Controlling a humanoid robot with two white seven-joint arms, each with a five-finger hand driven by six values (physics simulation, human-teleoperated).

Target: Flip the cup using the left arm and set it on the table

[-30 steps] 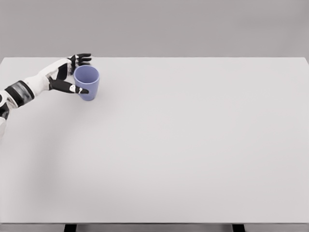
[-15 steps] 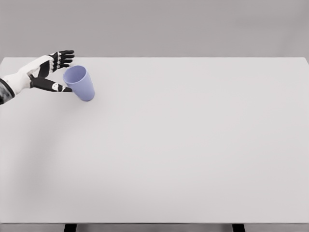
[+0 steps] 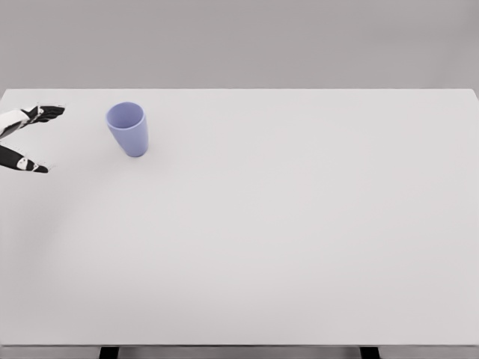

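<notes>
A lavender-blue cup point(image 3: 128, 129) stands on the white table point(image 3: 284, 224) at the far left, mouth up and leaning slightly to the left. My left hand point(image 3: 37, 140) shows at the picture's left edge, well to the left of the cup and apart from it. Its fingers point(image 3: 46, 113) and thumb are spread and hold nothing. Most of the left arm is out of frame. The right arm does not show.
Only the table's far edge, meeting a grey wall, and two dark table legs point(image 3: 109, 351) at the bottom show besides.
The left hand let go of the cup and drew back leftward to the picture's edge. The cup tipped left half a second ago and now stands nearly upright, free of the hand.
</notes>
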